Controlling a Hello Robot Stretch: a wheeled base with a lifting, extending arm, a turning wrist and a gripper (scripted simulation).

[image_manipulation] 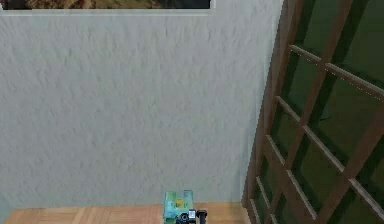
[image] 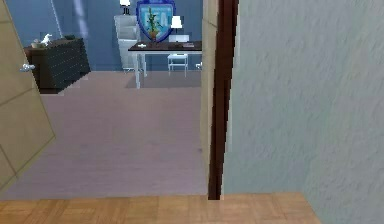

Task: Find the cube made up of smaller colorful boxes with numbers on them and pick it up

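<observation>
Low at the arm side view's bottom edge, the gripper (image_manipulation: 193, 215) shows dark beside a teal block (image_manipulation: 177, 200). Jaw state, hold, and whether that block is the task's thing cannot be told. Wall (image_manipulation: 130, 110) behind. Forward view's upper left: a dark dresser (image: 58, 62).

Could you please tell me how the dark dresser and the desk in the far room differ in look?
The dresser is dark all over, with a closed front of drawers; the desk has a dark top on pale legs and is open underneath. The dresser stands at the forward view's left, the desk nearer the middle. Both stand in the far room against the blue wall.
</observation>
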